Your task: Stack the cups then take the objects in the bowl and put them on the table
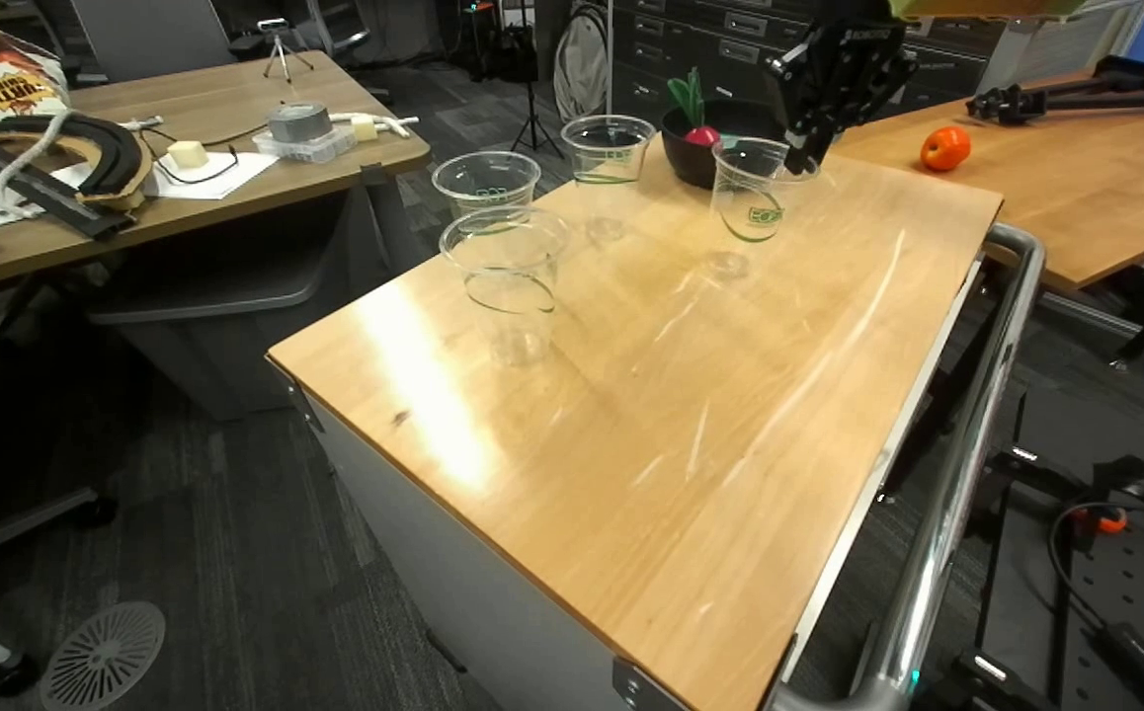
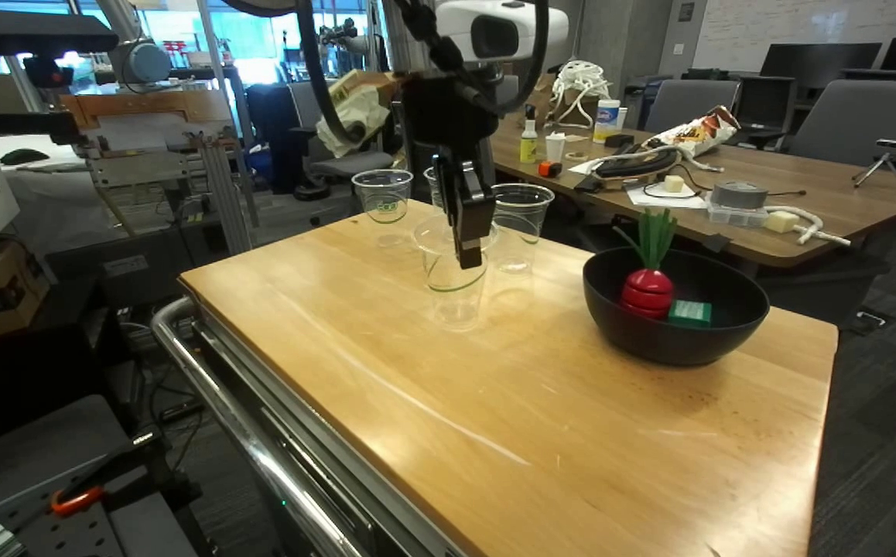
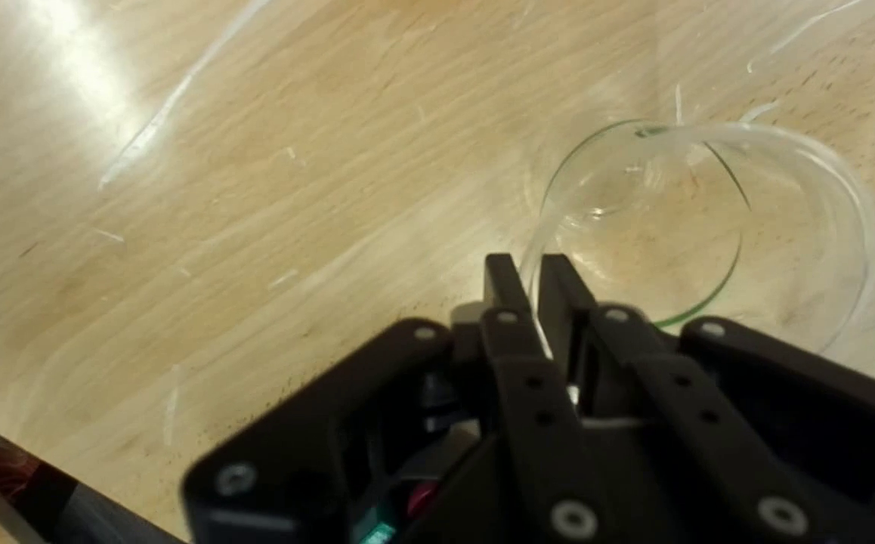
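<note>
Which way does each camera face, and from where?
Exterior view: raised beside the glossy light-wood table, facing the round black bowl at its far end; black gripper upper right.
Exterior view: nearer the bowl, facing the four clear plastic cups beyond; gripper near centre, white arm above.
Wrist view: on the wrist, facing down at one cup; gripper at bottom.
Both exterior views share table, bowl, cups and gripper.

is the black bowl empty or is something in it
Not empty: an exterior view shows a red radish and green block inside the bowl.
</note>
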